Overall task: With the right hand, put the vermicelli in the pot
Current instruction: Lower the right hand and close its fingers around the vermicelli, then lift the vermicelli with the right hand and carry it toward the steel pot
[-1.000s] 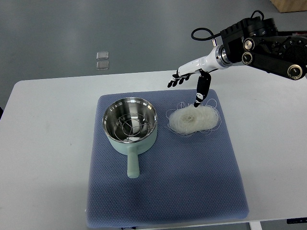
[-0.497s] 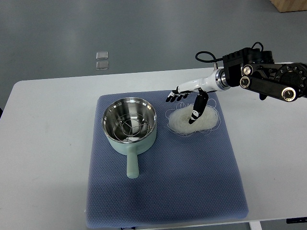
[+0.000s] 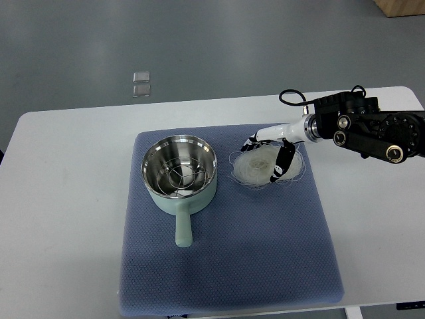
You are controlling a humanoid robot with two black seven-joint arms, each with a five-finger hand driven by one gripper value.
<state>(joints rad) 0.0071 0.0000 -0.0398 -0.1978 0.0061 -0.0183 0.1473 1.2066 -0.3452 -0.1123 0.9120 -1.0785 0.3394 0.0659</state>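
Vermicelli (image 3: 255, 166) sits right under the right hand (image 3: 271, 151), fingers (image 3: 250, 140) and thumb straddling the nest but not yet closed; loose strands could slip free before reaching the pot (image 3: 179, 174) leftward.

We see the right hand (image 3: 269, 154) pressed onto the vermicelli (image 3: 260, 167), beside the pot (image 3: 180, 174) on a blue mat (image 3: 232, 259).

On the white bench (image 3: 66, 199) lies a blue quilted mat (image 3: 265, 252); a pale green steel-lined pot (image 3: 180, 175) sits at its left (handle toward the camera), the white vermicelli nest (image 3: 255, 166) just right of it.
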